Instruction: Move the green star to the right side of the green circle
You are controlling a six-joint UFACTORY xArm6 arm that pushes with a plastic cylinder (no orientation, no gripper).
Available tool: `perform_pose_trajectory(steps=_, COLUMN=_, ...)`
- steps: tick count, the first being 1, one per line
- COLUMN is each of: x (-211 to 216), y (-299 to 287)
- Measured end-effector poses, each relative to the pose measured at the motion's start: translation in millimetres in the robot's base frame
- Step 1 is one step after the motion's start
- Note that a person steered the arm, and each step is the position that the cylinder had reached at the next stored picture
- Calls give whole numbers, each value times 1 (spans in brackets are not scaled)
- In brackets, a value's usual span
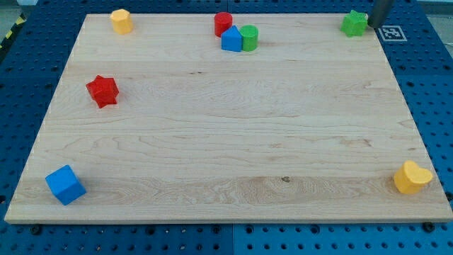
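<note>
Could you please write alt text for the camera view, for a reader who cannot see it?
My tip sits just right of the green star at the wooden board's top right; the green circle stands at top centre, touching a blue block beside a red cylinder.

Star (354, 23) top right, my tip (371, 27) just right; cylinder (249, 37) top centre

Honestly nothing readable here, no words, numbers or brand names anywhere. Closest thing to a sign is a small black-and-white square marker (391, 32) in the upper right of the frame, sitting just off the corner of the wooden surface (226, 142). It's a pattern, not text.
</note>
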State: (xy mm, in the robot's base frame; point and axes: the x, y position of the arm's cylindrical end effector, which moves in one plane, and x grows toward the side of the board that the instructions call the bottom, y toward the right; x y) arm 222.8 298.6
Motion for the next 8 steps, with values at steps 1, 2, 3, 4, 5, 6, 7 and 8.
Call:
perform_pose_trajectory(steps=1, x=0, y=-5)
perform_pose_trajectory(steps=2, x=0, y=-32)
perform_pose_trajectory(steps=3, x=0, y=-52)
perform_pose_trajectory(steps=4, x=0, y=-66)
perform_pose_trajectory(steps=5, x=5, y=-75)
perform_pose_trajectory(steps=6, x=27, y=-75)
perform_pose_trajectory(steps=7, x=34, y=-92)
perform_pose_trajectory(steps=8, x=33, y=-126)
